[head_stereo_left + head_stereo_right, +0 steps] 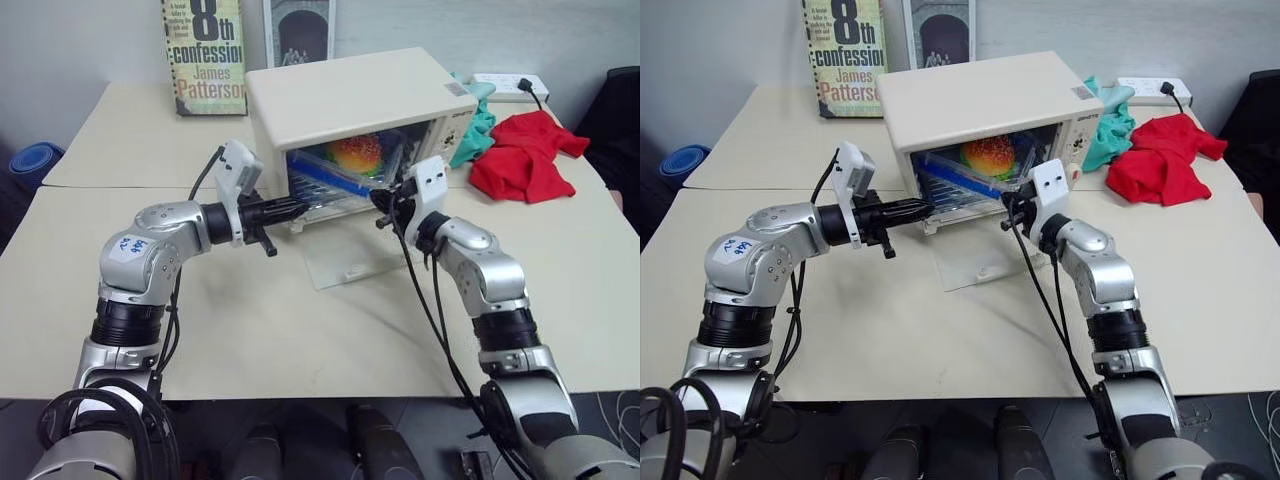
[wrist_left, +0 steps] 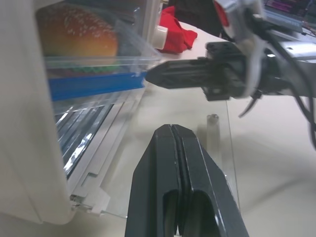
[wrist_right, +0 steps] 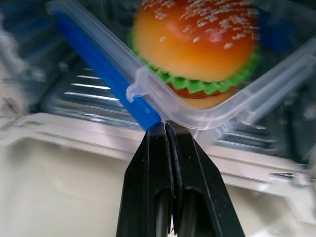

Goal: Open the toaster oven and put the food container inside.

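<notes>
The cream-white toaster oven (image 1: 340, 100) stands at the table's back middle, its glass door (image 1: 350, 262) folded down flat onto the table. The clear food container (image 1: 345, 165) with the toy hamburger rests on the wire rack in the opening, its front corner and blue clip (image 3: 106, 74) jutting out. My right gripper (image 3: 164, 126) is shut, and its tip touches that corner beside the blue clip. My left gripper (image 1: 300, 207) is shut and empty, pointing level at the left side of the opening, just over the door (image 2: 217, 148).
A paperback book (image 1: 205, 55) leans against the wall behind the oven. A red cloth (image 1: 525, 155) and a teal cloth (image 1: 475, 125) lie to the oven's right, with a white power strip (image 1: 510, 85) behind them. A blue object (image 1: 35, 160) sits off the table's left edge.
</notes>
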